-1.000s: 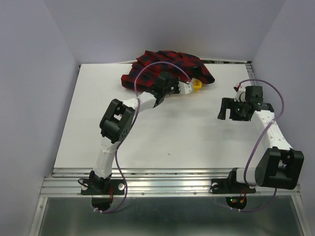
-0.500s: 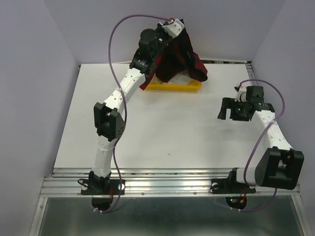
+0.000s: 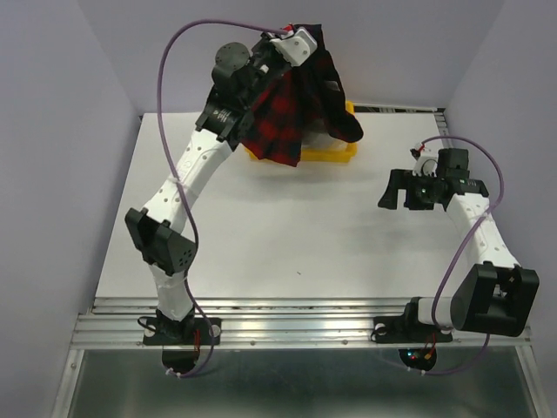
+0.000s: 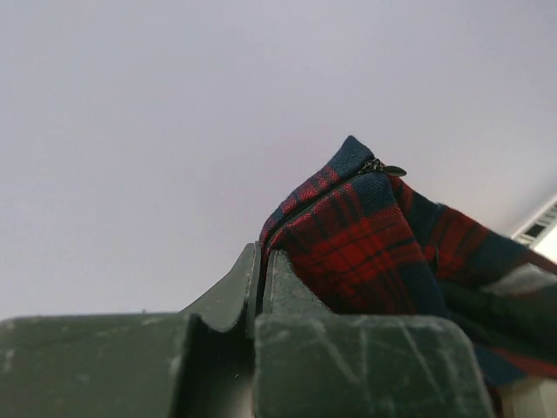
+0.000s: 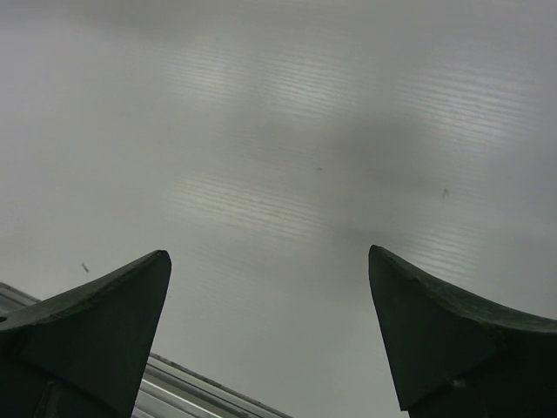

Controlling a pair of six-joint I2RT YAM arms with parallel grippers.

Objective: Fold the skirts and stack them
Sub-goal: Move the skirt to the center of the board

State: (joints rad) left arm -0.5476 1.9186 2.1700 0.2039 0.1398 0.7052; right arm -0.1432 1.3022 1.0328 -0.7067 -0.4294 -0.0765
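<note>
A red and dark blue plaid skirt [image 3: 291, 109] hangs from my left gripper [image 3: 300, 39], which is raised high above the back of the table and shut on its waistband. In the left wrist view the jaws are closed with the skirt [image 4: 365, 244] pinched beside them, a zipper pull at its top. The cloth drapes down over a yellow tray [image 3: 335, 155]. My right gripper [image 3: 399, 192] is open and empty, low over bare white table at the right; its wrist view shows two spread fingertips [image 5: 104, 305] above the table.
The white table [image 3: 261, 235] has a metal rail along its near edge [image 3: 296, 313]. Grey walls stand on the left, back and right. The yellow tray sits at the table's back centre.
My left arm has lifted the skirt off the tray at the table's back and swung it up and slightly left. The tray became more visible. My right gripper shifted slightly left.
</note>
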